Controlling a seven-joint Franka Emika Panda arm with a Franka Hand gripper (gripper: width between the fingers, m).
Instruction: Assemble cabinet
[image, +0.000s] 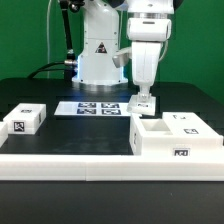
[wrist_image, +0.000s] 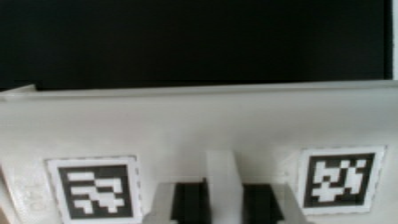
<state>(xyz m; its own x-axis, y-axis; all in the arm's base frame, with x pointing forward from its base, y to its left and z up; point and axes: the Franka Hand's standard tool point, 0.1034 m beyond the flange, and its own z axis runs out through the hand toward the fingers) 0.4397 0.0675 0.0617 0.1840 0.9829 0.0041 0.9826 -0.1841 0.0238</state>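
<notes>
Panel (image: 143, 103) was held between the jaws, near the body (image: 178, 138). It appeared to be light, stiff, smooth plastic, probably slippery. Its thin rib (wrist_image: 224, 185) offered the best hold. The jaws straddled that rib and pinched it.

No words legible; robot base (image: 95, 66) shows perhaps a warning triangle (image: 99, 47).
</notes>
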